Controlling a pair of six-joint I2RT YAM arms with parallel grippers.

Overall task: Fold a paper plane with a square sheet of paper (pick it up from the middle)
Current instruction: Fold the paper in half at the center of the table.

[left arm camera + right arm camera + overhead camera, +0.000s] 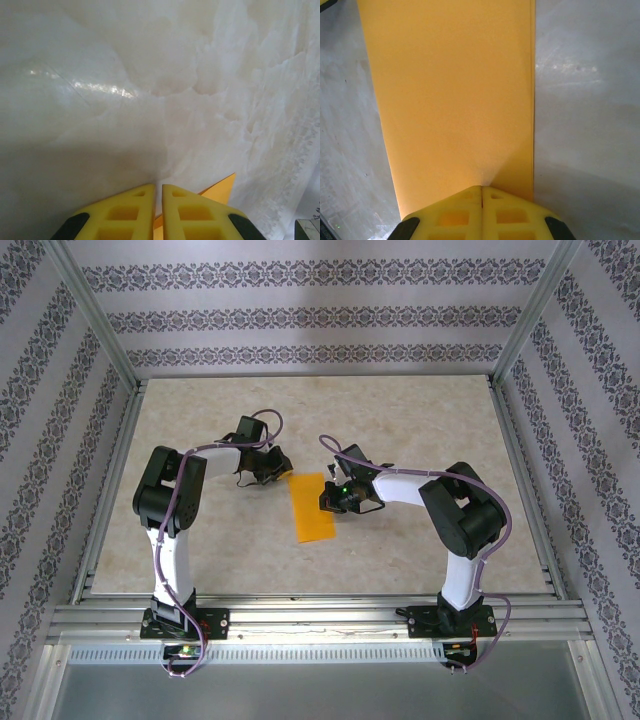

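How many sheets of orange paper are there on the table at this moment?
1. The orange sheet of paper, folded to a narrow rectangle, lies mid-table between the left gripper and the right gripper. Another sheet could be hidden under an arm.

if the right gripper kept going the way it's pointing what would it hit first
Most likely the orange paper, lying right ahead of the right gripper and its shut fingertips; how steeply it points down is hard to judge.

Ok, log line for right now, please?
stage: orange paper folded into a strip, lying on table | left gripper: slightly open, by its far corner | right gripper: shut, tips on its right side
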